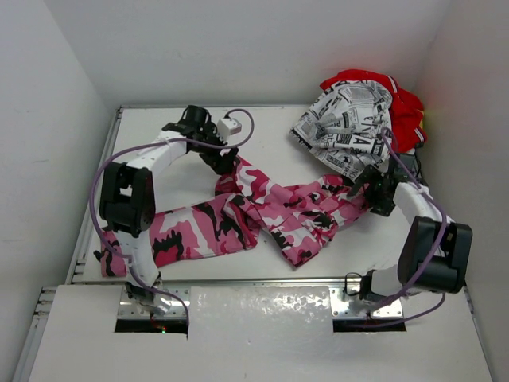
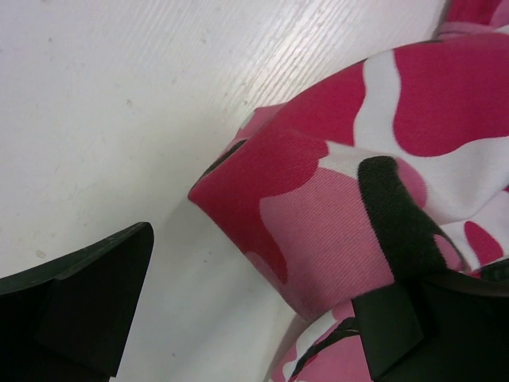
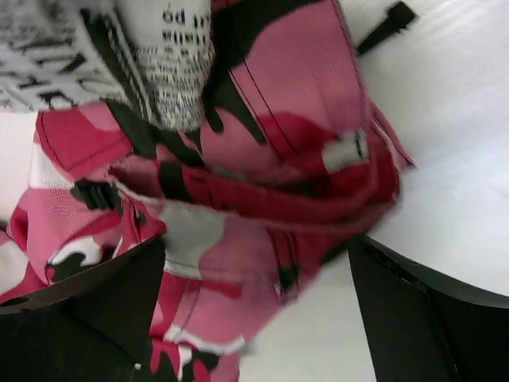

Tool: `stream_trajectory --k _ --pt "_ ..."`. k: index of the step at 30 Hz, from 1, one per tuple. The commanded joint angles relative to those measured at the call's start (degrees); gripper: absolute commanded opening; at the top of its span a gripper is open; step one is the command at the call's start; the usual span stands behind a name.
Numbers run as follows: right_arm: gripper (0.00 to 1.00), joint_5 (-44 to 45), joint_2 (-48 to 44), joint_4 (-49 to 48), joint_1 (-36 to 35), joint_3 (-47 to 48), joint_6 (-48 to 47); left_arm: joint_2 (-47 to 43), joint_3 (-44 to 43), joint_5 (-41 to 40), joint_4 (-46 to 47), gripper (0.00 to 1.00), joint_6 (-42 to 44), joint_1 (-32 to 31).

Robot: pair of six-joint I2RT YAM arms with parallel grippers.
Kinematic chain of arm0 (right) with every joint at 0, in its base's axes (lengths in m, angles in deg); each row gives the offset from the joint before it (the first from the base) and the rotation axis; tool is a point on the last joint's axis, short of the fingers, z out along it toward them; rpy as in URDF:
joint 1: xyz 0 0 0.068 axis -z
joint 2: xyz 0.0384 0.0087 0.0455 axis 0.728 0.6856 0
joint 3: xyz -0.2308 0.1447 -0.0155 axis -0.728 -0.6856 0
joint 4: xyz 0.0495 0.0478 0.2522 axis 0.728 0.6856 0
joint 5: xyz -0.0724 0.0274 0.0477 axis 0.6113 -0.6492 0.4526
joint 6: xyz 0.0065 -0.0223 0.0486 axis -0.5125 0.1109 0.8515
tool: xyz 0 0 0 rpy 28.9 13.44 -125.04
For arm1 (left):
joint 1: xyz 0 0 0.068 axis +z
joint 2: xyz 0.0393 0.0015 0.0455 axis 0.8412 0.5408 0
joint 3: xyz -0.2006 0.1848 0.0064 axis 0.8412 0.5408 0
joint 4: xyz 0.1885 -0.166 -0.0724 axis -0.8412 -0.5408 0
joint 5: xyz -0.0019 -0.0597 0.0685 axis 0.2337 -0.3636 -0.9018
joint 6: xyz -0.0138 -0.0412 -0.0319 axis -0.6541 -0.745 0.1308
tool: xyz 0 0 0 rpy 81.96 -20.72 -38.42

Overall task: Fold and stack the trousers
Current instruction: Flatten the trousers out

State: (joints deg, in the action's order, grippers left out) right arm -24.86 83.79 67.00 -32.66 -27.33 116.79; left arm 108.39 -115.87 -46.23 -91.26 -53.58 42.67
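The pink, white, black and crimson camouflage trousers (image 1: pixel 278 211) lie rumpled across the table, one leg reaching the left edge. My left gripper (image 1: pixel 223 161) hovers over their far middle part. In the left wrist view it (image 2: pixel 254 318) is open, and a fold of the camouflage cloth (image 2: pixel 342 183) lies against the right finger (image 2: pixel 429 330). My right gripper (image 1: pixel 378 196) sits at their right end. It (image 3: pixel 254 318) is open, with the bunched waistband (image 3: pixel 262 183) between the wide-apart fingers. The newsprint trousers (image 1: pixel 350 127) lie heaped on the red ones (image 1: pixel 407 111) at the back right.
A raised rim (image 1: pixel 94 199) borders the white table, with white walls close on the left, back and right. Purple cables (image 1: pixel 99 179) loop off both arms. The newsprint cloth (image 3: pixel 171 72) touches the camouflage waistband. A small black tie (image 3: pixel 390 24) lies on the table beside it.
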Motion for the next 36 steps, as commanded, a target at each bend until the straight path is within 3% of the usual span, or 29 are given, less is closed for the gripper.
stream_trajectory --k 1,5,7,8,10,11,12,13,14,19,23,28,36 --pt "0.92 -4.2 2.7 -13.5 -0.1 -1.8 3.3 -0.1 -2.5 5.0 3.8 1.0 -2.2 -0.2" --pt "0.81 -5.4 7.8 -18.2 0.0 -1.7 4.9 2.1 -4.6 11.1 2.6 0.96 -1.9 -0.2" --pt "0.74 -5.9 8.2 -19.7 0.0 -2.8 5.6 3.1 -5.6 13.8 1.5 0.81 -1.2 -0.2" --pt "0.66 -5.9 8.2 -20.0 -0.1 -3.8 5.7 4.0 -5.8 14.3 0.9 0.73 -1.2 -0.4" --pt "0.55 -5.7 8.0 -21.3 -0.1 -4.5 6.0 4.9 -6.3 14.8 0.5 0.41 -1.7 -0.6" --pt "0.41 -5.5 7.8 -21.4 0.0 -4.8 5.9 5.7 -6.2 14.5 0.7 0.15 -2.3 -0.7" --pt "0.31 -4.5 7.6 -21.1 -0.1 -4.5 5.7 6.1 -6.5 14.1 0.7 0.01 -3.3 -0.6" --pt "0.21 -3.5 7.2 -18.8 0.0 -4.2 5.6 6.5 -6.8 12.4 0.5 0.0 -3.8 -0.4" --pt "0.01 -2.2 5.3 -17.3 -0.1 -3.1 5.2 6.4 -7.9 11.8 -0.1 0.0 -3.8 0.3" --pt "0.0 8.7 -6.8 -4.0 0.6 -1.0 3.2 -2.2 -9.3 6.3 -2.9 0.0 -4.4 9.0" --pt "0.0 12.8 -18.7 4.8 0.6 1.9 -0.3 -13.1 -6.3 -0.8 -4.3 0.0 2.0 16.9" --pt "0.0 15.4 -31.0 16.7 0.5 7.3 -3.7 -25.1 -5.0 -8.1 -6.7 0.0 8.7 19.8" --pt "0.0 17.5 -34.7 30.4 0.5 29.7 -11.1 -31.1 -12.6 -17.0 -10.6 0.0 11.3 23.1"
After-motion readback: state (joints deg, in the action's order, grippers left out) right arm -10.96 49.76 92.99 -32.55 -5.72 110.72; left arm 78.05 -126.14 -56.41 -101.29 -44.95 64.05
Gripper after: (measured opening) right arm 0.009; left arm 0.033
